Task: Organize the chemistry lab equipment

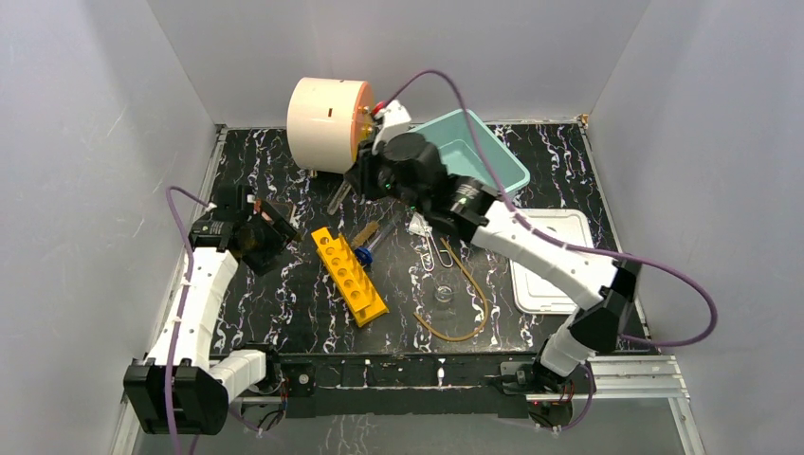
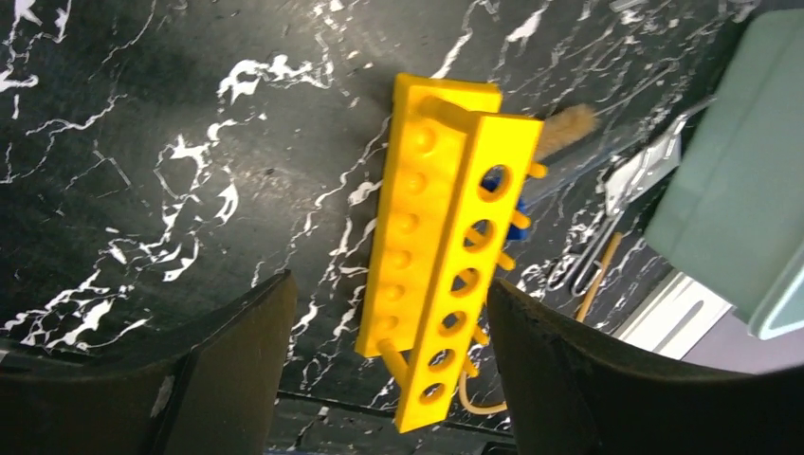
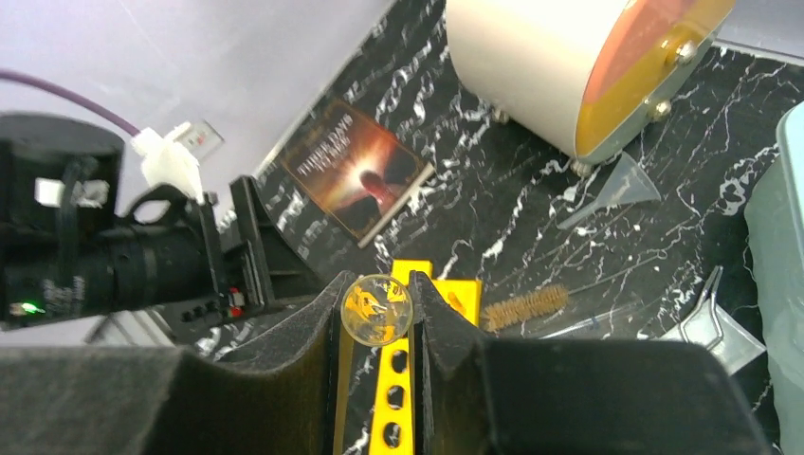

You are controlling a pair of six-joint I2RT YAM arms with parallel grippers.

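My right gripper [image 3: 377, 296] is shut on a clear glass tube [image 3: 377, 309], seen end-on between the pads, hanging above the far end of the yellow tube rack [image 3: 396, 384]. From above, that gripper [image 1: 360, 180] hovers between the cream drum and the rack [image 1: 349, 275]. Over the table's left side my left gripper [image 1: 264, 232] stands open and holds nothing; its fingers [image 2: 228, 360] frame the rack [image 2: 446, 256] from a distance. A glass funnel [image 3: 616, 190], a brush [image 3: 526, 305], a small glass dish [image 1: 443, 294], a tan rubber loop [image 1: 465, 308] and a blue-tipped tool [image 1: 363, 254] lie loose.
The cream drum [image 1: 327, 123] stands at the back, with a teal bin [image 1: 484, 156] to its right. A white lid [image 1: 550, 261] lies on the right side. Metal tongs [image 3: 706, 322] rest near the bin. A dark printed card [image 3: 365, 171] lies under the left gripper.
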